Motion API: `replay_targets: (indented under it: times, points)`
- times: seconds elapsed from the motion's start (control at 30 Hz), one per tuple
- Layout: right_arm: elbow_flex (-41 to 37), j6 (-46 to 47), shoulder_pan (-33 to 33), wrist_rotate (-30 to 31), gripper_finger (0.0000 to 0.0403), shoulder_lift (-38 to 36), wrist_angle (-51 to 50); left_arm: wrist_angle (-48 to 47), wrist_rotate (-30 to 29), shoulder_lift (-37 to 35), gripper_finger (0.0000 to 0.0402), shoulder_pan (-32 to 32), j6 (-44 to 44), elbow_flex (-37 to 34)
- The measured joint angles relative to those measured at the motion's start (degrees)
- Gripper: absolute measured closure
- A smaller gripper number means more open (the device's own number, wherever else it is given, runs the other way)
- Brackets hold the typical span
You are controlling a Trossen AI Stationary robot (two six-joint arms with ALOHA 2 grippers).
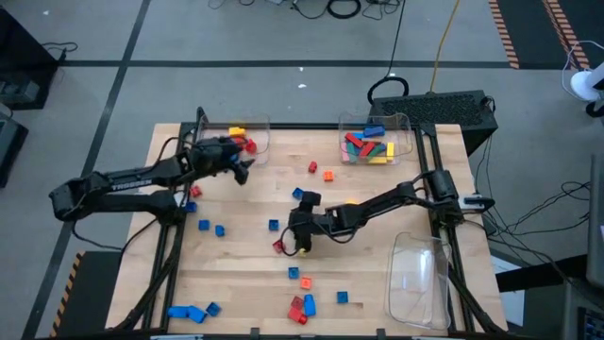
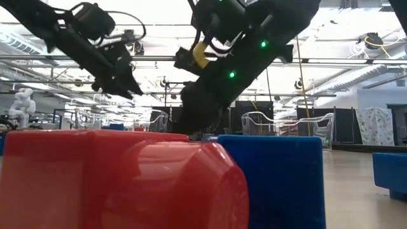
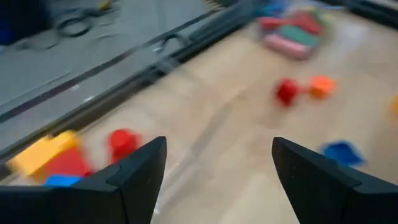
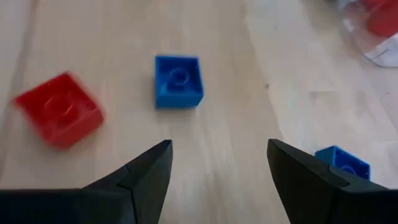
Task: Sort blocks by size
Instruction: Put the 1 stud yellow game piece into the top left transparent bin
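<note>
The wooden table [image 1: 377,236] carries three clear trays, two at its far edge and one near its right edge. The left gripper [image 1: 238,161], jaws apart and empty, hangs beside the far-left tray [image 1: 255,132] (likely just unloaded). The right gripper [image 4: 217,168], also open, hovers mid-table over scattered blocks [image 4: 178,81], presumably selecting.
</note>
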Motion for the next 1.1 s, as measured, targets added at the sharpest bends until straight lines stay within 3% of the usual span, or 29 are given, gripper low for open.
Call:
replay_targets:
  times: [0.17,0.37,0.6,0.9,1.1]
  points:
    - [0.02,-0.65,1.12,-4.34,0.0156,-4.92,-9.45,-0.01,1.06,-2.83,0.011,-8.67,3.04,0.04]
    - [0.05,4.62,1.56,2.78,0.0156,-11.64,-30.03,2.98,-0.1,-2.64,0.011,-18.11,4.54,0.09]
    - [-0.02,8.08,-0.12,2.49,0.0156,-17.35,-54.34,7.6,-2.76,-2.64,0.011,-24.25,4.61,0.09]
    - [-6.91,4.07,-3.6,-4.94,0.0156,-22.18,-55.98,8.21,-2.89,-2.04,0.011,-28.15,10.68,0.09]
    - [-13.42,3.11,-6.65,-8.03,0.0156,-22.31,-51.81,10.85,-2.89,1.46,0.011,-28.42,16.12,0.09]
